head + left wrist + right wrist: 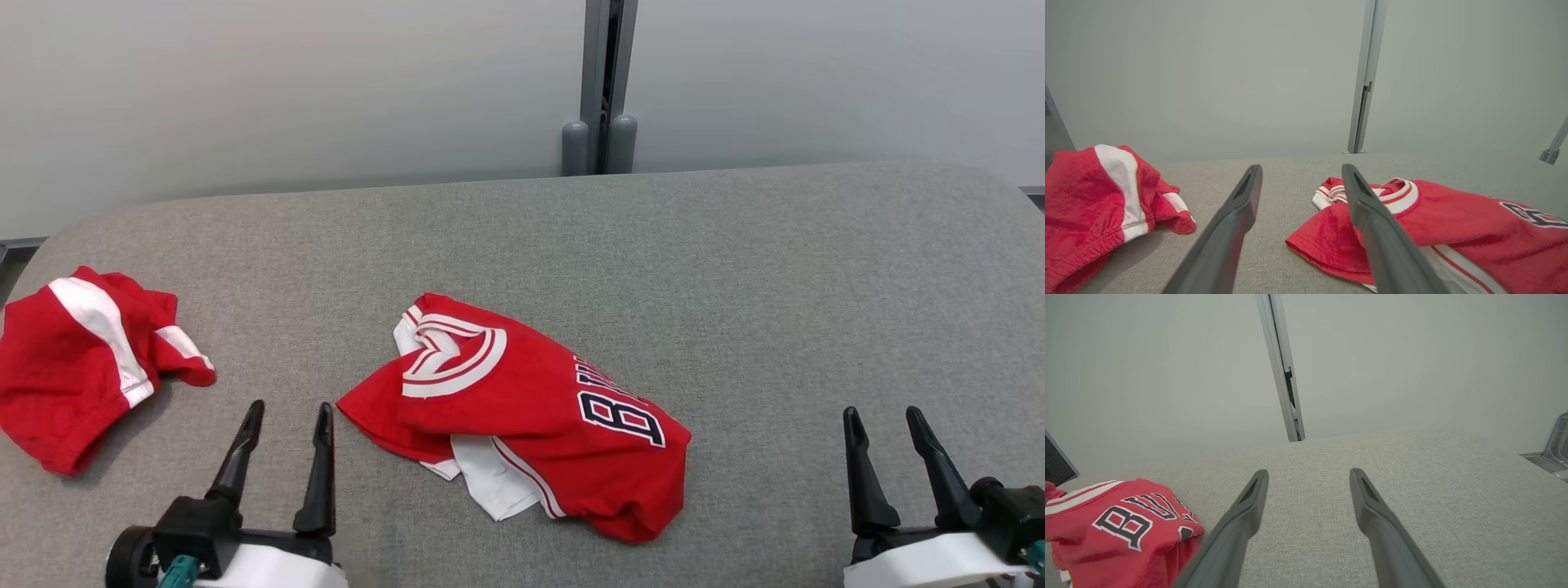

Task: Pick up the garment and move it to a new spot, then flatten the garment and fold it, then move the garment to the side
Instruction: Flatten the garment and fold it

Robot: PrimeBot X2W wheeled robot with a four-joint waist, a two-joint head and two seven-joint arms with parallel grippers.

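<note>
soft, even light from above, bright and flat. the red jersey (522, 408) and the red shorts (73, 367) lay only faint, short shadows on the grey padded table (775, 269). the head view is sharp all over. both wrist views stretch wide and bend toward the edges; there the dark fingers (1224, 241) close to the lens look slightly soft, and the pale wall (1208, 73) is hazy.

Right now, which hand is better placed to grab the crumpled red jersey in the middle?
Left. The left hand, open, sits close beside the jersey, whose near edge lies right next to it. The right hand, also open, stands farther off to the jersey's right.
</note>
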